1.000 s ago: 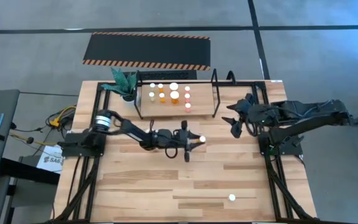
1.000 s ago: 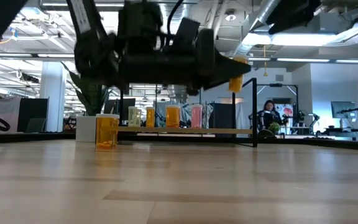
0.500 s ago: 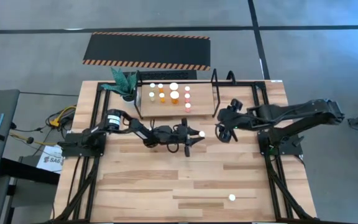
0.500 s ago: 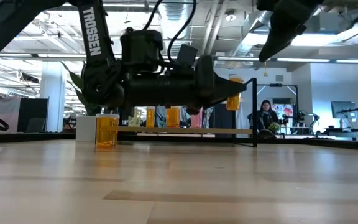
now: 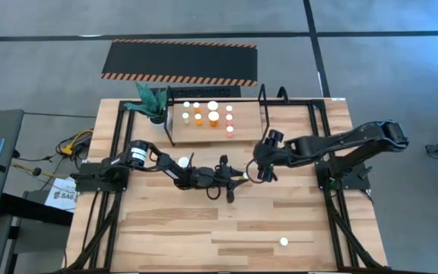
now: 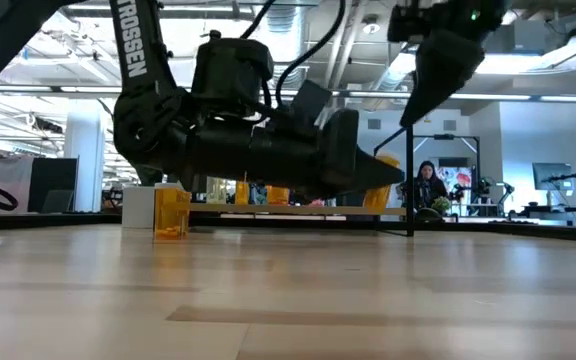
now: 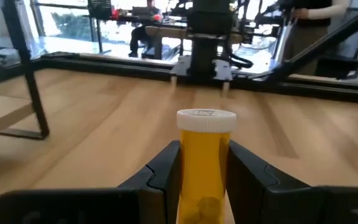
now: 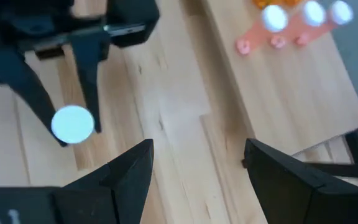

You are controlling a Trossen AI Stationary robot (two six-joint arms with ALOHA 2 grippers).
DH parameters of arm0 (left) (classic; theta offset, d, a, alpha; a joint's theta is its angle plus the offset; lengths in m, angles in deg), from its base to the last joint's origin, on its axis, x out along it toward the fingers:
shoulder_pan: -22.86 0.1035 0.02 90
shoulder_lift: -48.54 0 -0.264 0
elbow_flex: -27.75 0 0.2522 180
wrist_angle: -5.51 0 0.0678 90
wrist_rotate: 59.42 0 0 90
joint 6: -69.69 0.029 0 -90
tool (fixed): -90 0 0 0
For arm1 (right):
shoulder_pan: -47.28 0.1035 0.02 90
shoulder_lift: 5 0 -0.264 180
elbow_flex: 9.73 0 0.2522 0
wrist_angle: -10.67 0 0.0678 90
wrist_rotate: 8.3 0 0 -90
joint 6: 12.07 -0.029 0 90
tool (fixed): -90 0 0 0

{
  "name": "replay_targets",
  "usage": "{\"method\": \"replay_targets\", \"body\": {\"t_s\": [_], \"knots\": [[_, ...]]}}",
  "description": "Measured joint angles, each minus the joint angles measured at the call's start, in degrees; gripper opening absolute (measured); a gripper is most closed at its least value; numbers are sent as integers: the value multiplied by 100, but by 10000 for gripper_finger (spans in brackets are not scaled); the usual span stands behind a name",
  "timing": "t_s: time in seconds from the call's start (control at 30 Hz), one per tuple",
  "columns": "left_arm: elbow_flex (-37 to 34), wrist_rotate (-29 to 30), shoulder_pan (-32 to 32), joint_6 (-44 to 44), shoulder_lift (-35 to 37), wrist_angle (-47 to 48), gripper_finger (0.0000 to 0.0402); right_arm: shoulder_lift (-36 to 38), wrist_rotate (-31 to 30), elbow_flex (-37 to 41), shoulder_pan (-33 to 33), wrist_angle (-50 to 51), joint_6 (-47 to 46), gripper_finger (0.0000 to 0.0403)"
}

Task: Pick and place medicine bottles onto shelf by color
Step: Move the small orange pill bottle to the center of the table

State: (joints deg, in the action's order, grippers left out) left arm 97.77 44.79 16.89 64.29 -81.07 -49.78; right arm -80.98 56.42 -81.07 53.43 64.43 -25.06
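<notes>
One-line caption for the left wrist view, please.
Left gripper shut on a yellow bottle with a white cap, held upright above the wooden table.

Open-plan robotics lab: exposed ceiling ducts (image 6: 368, 30), desks with monitors (image 6: 568, 185), seated person (image 6: 430, 186).

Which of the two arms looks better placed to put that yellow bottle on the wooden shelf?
Probably the left. Its claw is shut on the yellow white-capped medicine bottle, held above the table in front of the light wooden shelf. The right claw hangs open beside it, holding nothing.
</notes>
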Motion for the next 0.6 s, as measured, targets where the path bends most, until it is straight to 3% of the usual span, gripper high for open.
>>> {"method": "replay_targets", "body": {"t_s": [0.2,0.33,0.47,0.6], "knots": [[-1,155,-7,-233,1,419,86,-472,2,4,315,5,715,276],[-1,39,-77,6,1,319,86,-682,-1,4,514,-29,1731,276],[87,-230,-92,260,-350,-405,86,-816,30,4,676,-154,2796,276],[150,-421,16,166,-797,-1123,86,-840,436,2,689,-253,3269,276]]}}
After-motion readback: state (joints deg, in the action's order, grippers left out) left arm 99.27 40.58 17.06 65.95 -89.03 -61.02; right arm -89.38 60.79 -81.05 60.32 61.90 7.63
